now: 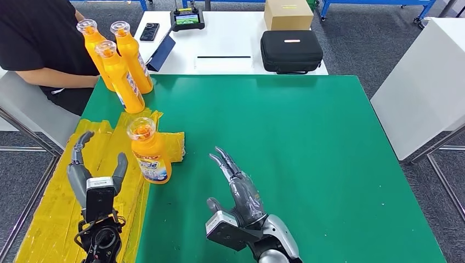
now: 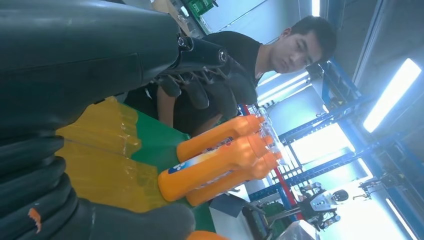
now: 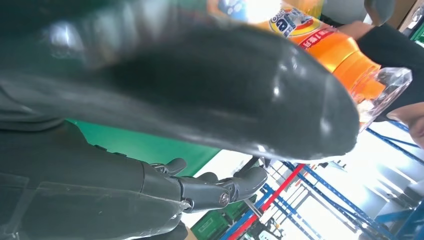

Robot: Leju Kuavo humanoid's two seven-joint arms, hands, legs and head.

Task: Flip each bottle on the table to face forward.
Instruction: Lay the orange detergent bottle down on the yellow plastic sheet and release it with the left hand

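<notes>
An orange bottle point(image 1: 149, 152) with a clear cap stands upright on the green mat at the right edge of the yellow taped patch point(image 1: 66, 208), its label turned toward me. Its label and cap point(image 3: 345, 55) show past the thumb in the right wrist view. Three more orange bottles point(image 1: 118, 63) stand clustered at the far left corner, and appear again point(image 2: 220, 160) in the left wrist view. My left hand point(image 1: 93, 170) is open just left of the near bottle, fingers spread, holding nothing. My right hand point(image 1: 238, 189) is open to the bottle's right, fingers extended over the green mat.
A person in black point(image 1: 38, 44) sits at the far left beside the bottle cluster. Behind the green table point(image 1: 307, 142) a white table holds a black case point(image 1: 290, 50), a cardboard box point(image 1: 288, 13), a controller point(image 1: 186, 19) and a phone point(image 1: 149, 32).
</notes>
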